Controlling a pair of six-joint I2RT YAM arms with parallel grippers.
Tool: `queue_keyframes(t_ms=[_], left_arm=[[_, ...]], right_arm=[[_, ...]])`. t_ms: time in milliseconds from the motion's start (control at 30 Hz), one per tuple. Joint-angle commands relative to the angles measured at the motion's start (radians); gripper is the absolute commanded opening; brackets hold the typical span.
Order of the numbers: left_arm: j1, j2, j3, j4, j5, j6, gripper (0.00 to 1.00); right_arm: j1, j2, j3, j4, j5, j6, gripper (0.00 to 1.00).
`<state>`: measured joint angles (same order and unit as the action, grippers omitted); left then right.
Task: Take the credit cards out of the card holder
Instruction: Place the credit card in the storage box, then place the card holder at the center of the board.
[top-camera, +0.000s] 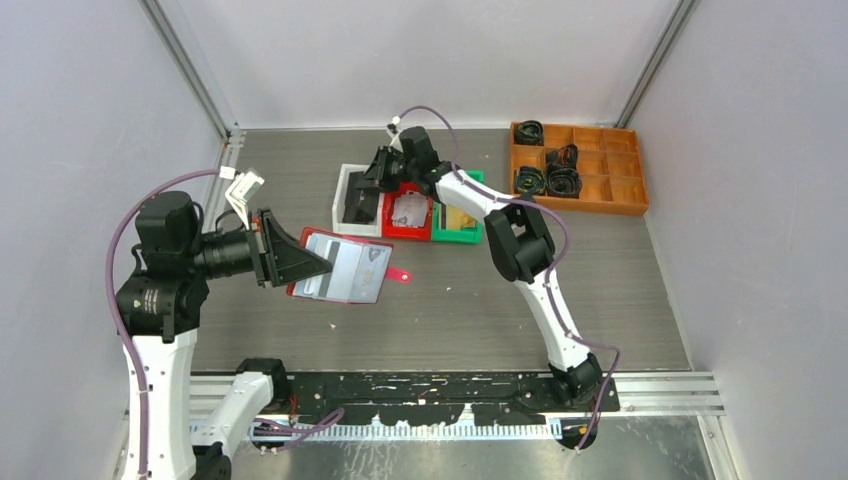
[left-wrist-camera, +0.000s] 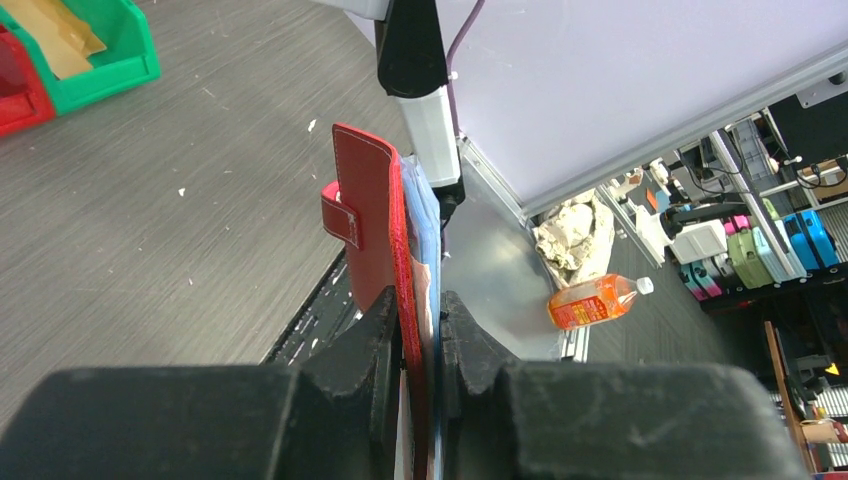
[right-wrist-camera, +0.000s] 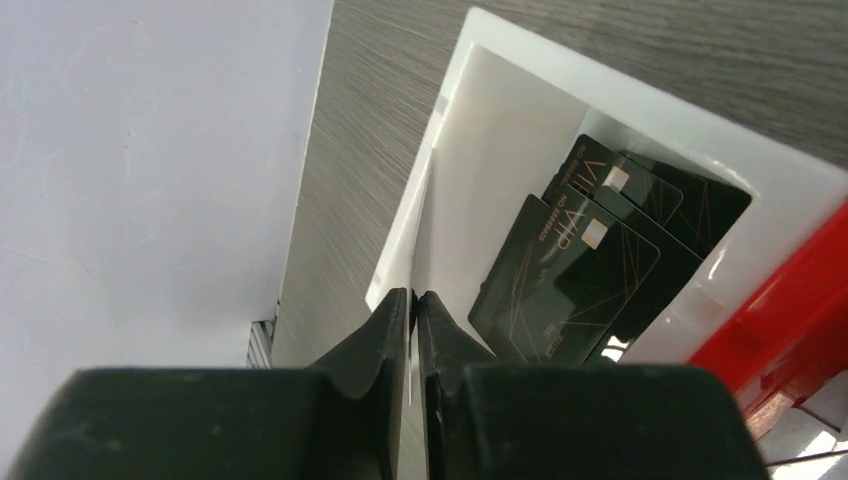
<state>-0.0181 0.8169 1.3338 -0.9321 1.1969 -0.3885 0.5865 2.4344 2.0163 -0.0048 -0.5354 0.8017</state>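
The left arm stands upright from its base, then bends so its forearm runs level to the right. It ends short of the white bin (top-camera: 348, 190), on that bin's near-left side. The left gripper (top-camera: 318, 264) is clamped on one edge of the card holder (top-camera: 345, 268). In the left wrist view the fingers (left-wrist-camera: 378, 335) pinch the red cover and the pale sleeves together. The holder juts straight out from them, with its snap tab (left-wrist-camera: 340, 212) on the outer face and pale blue credit cards (left-wrist-camera: 425, 225) tucked inside. From above, the holder lies spread open, its pale inside facing up. It sits just nearer the arm bases than the white bin, and the tab points right.

The right arm rises from its base, folds at the elbow, and stretches away and leftward. That puts the right gripper (top-camera: 372, 182) right over the white bin. Its jaws are parted by only a thin slit and a thin card sits between them. Just past the fingertips, several black cards (right-wrist-camera: 570, 280) lean overlapping inside the bin.

A red bin (top-camera: 392, 226) touches the white bin's right side and holds silvery cards. A green bin (top-camera: 478, 236) follows with gold ones. An orange tray (top-camera: 610, 205) sits well off to the white bin's right.
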Motion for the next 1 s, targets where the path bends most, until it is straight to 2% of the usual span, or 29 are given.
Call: queue_keyframes(t_ms=[0, 300, 500, 567, 733, 967], left_arm=[[0.000, 0.004, 0.011, 0.041, 0.014, 0.006, 0.00], [0.000, 0.003, 0.036, 0.027, 0.018, 0.011, 0.00], [0.000, -0.005, 0.040, 0.006, 0.021, 0.033, 0.00], [0.000, -0.007, 0.039, 0.000, 0.021, 0.041, 0.00], [0.000, -0.008, 0.021, -0.011, 0.021, 0.076, 0.00], [0.000, 0.000, -0.021, -0.062, 0.005, 0.176, 0.00]], right_arm=[[0.011, -0.016, 0.053, -0.004, 0.024, -0.037, 0.18], [0.026, -0.112, 0.025, -0.117, 0.110, -0.136, 0.45], [0.026, -0.325, -0.127, -0.076, 0.112, -0.162, 0.55], [0.026, -0.431, -0.219, -0.032, 0.065, -0.160, 0.58], [0.027, -0.681, -0.517, 0.205, -0.076, -0.062, 0.62], [0.042, -0.903, -0.883, 0.564, -0.201, 0.167, 0.67]])
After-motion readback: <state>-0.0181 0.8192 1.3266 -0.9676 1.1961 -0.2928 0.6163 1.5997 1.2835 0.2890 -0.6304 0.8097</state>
